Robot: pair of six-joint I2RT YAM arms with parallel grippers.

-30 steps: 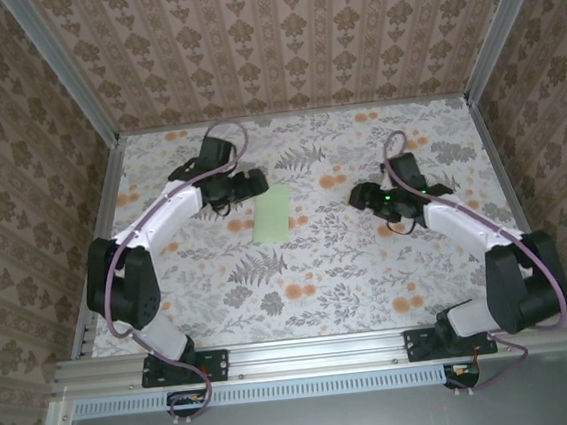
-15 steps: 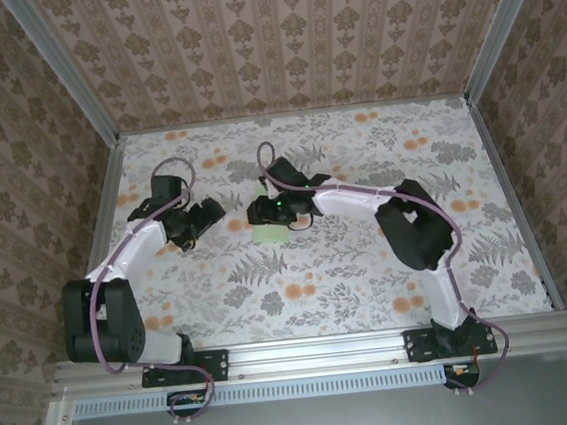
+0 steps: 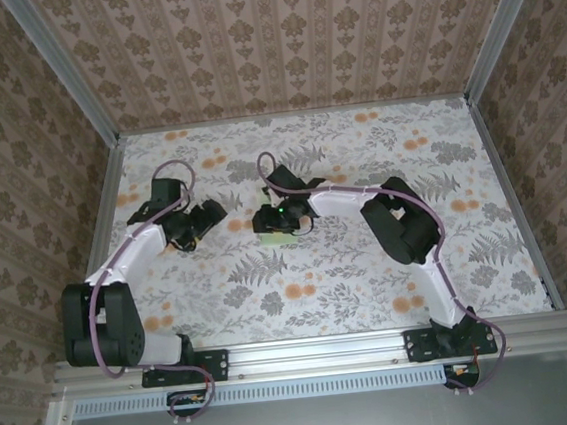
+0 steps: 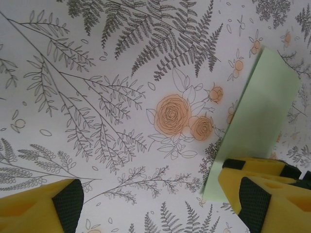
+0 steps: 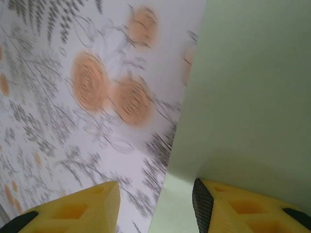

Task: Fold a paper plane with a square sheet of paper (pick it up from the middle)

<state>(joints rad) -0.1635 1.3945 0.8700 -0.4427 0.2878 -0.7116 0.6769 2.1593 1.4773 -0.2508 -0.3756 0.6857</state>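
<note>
Straddling one edge of the green paper (image 4: 262,116) mid-worktop, stood with right gripper (image 5: 155,190) parted, gripping nothing — left gripper (image 4: 158,199) (spread wide, empty) parked toward left edge.

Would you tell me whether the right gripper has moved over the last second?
Yes. In the top view the right gripper has swung left, away from the table's right rail, and now sits over the green paper.
</note>
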